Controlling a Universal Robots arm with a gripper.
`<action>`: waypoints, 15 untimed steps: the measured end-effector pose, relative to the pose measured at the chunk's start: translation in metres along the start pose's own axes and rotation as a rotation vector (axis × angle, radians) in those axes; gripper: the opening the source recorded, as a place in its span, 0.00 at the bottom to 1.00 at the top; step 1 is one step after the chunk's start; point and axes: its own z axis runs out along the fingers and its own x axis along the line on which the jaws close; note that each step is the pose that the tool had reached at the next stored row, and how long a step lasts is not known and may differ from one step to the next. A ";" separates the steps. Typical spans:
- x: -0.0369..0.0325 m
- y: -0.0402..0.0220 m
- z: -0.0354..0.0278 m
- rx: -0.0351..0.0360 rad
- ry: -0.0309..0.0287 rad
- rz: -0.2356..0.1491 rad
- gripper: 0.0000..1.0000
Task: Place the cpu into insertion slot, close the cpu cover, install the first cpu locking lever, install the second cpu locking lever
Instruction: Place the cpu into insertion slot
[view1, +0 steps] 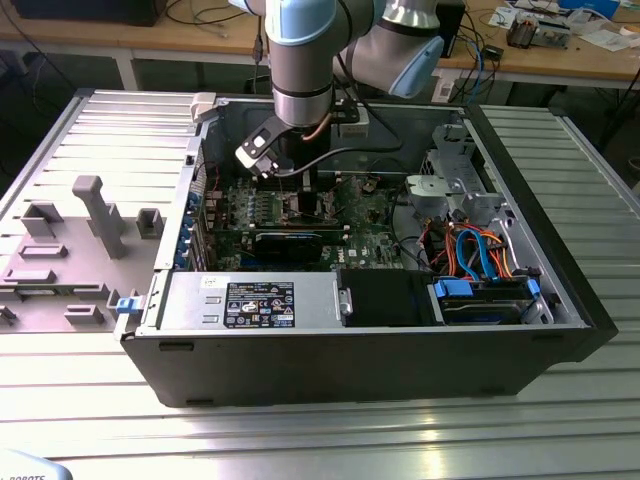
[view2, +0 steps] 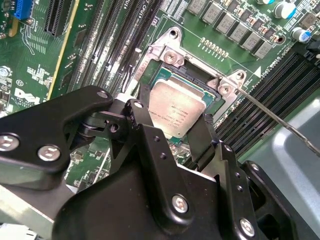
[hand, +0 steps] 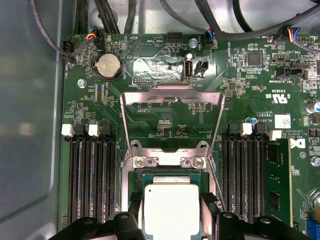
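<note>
Placement is the step in hand, by my reading: the cpu lies square over the insertion slot, its plain metal top facing up and its green edge level with the socket's silver rim. I cannot tell whether it is fully seated or a shade above.

The cpu cover is swung back on its hinge and lies open across the board beyond the socket. This leaves the opening free for the chip to come straight down. One thin locking lever angles away from the socket corner, unlatched, and that is likely why the cover can stand open at all.

The tool is narrowed to the chip's own width, and its fingers press against two opposite edges. I judge it to be grasping the cpu rather than released. Holding by the edges keeps the fingers off the socket's centre and keeps the chip flat.

Long black memory slots flank the socket on both sides.

In the exterior view the arm reaches down into the open computer case. Taking the tool there as the dial's centre:
- The long black card lies at six o'clock.
- The drive bay with orange and blue cables lies at about four o'clock.
- A grey fixture tray rests at about nine o'clock, outside the case on the slatted metal counter.
</note>
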 end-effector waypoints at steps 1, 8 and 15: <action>0.0000 0.0000 0.0000 0.0000 0.0000 0.000 0.54; 0.0000 -0.0004 0.0000 -0.0001 0.0000 0.000 0.54; 0.0004 -0.0006 0.0007 -0.0001 0.0083 0.001 0.62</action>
